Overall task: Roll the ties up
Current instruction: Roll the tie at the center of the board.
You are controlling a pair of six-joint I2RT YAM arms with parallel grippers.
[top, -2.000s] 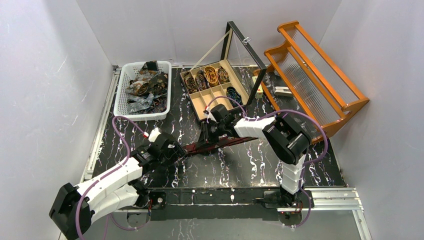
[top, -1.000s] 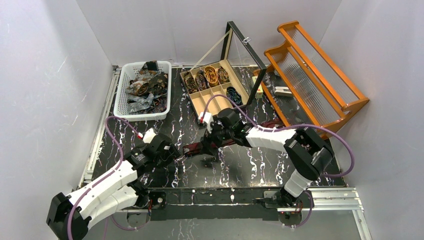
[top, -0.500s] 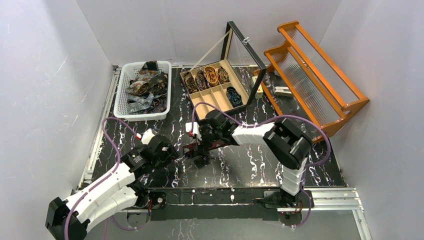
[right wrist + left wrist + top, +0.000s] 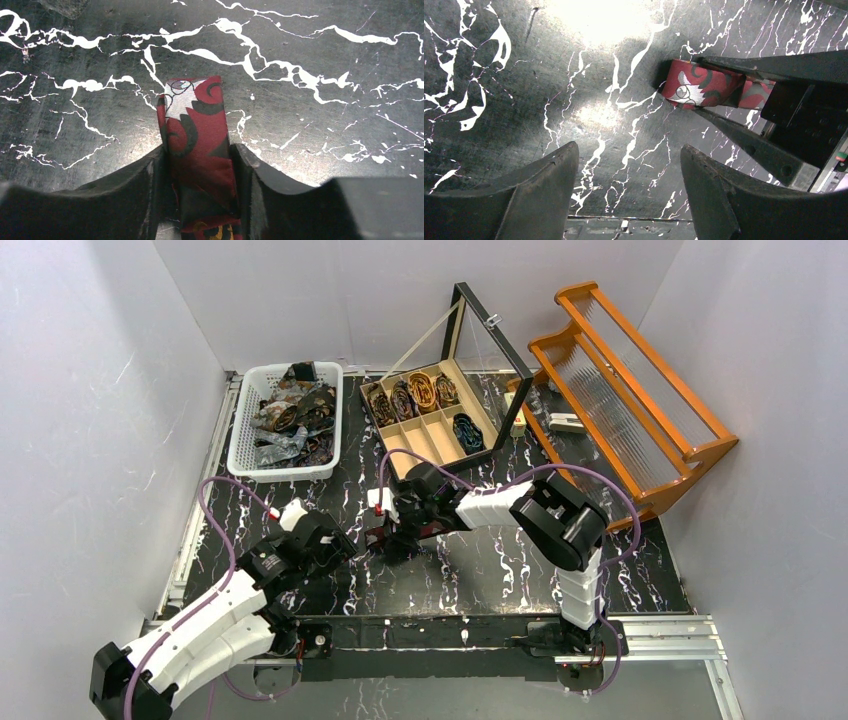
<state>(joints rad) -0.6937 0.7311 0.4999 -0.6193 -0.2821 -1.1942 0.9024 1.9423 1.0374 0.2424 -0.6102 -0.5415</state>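
Note:
A red tie (image 4: 196, 125) with dark swirls and a white patch at its tip lies on the black marbled table. My right gripper (image 4: 197, 150) is closing on it, a finger pressed against each long edge just behind the tip. From the left wrist view the same tie end (image 4: 699, 90) shows between the right fingers (image 4: 749, 145). My left gripper (image 4: 629, 150) stands open over bare table, a short way left of the tie, with nothing in it. In the top view the right gripper (image 4: 397, 538) covers most of the tie (image 4: 376, 537), and the left gripper (image 4: 338, 546) sits beside it.
A white basket (image 4: 245, 435) of loose ties stands at the back left. A wooden compartment box (image 4: 402, 462) with its glass lid (image 4: 490, 350) raised holds several coiled ties. An orange wooden rack (image 4: 640, 390) leans at the right.
My right gripper slid left along the tie to its end, opened wider and is now closing on it. The left arm eased back to the left, staying open.

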